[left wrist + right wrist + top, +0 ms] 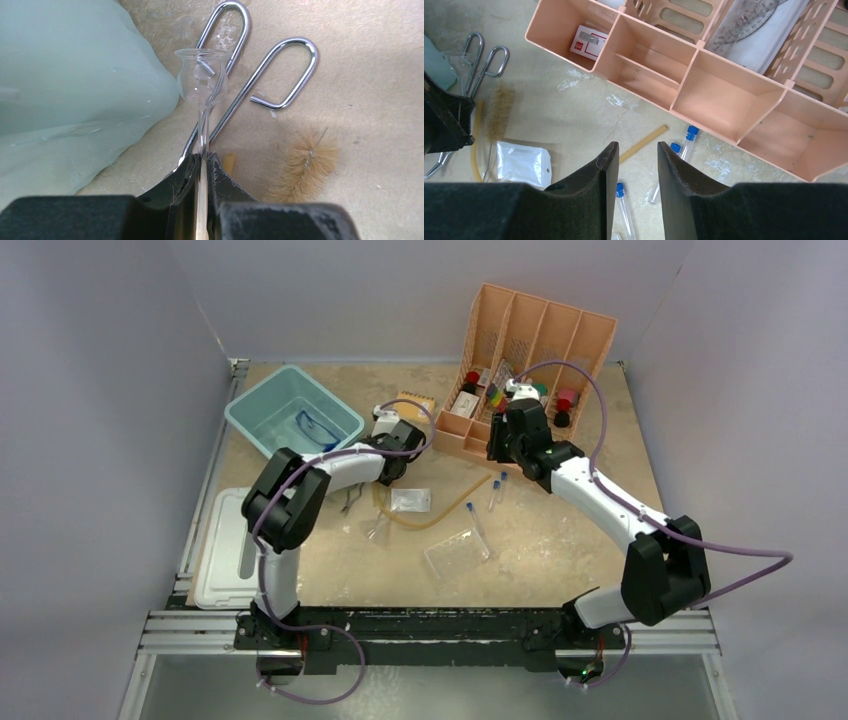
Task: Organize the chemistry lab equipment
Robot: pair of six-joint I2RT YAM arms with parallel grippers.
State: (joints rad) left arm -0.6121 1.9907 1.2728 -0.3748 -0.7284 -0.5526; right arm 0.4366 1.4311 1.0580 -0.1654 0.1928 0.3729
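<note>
clear glass funnel (pixel 202 82) sticks lengthwise out of the left claw (pixel 201 161), pinched by its stem, bulb outward over the metal tongs (pixel 240 100); right claw (pixel 636 155) spread.

The left end effector (pixel 202 160) is hiding the bottom of the glass funnel (pixel 201 80) and the tongs (pixel 248 88). The edge is cutting off the blue tub (pixel 75 90).

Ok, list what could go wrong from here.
1. The left gripper pinches the glass funnel by its thin stem alone; it could snap, or slip onto the metal tongs below.
2. The teal bin sits close beside the funnel; a sideways swing could knock it.
3. The open right gripper hovers over loose test tubes that may roll if nudged.
</note>
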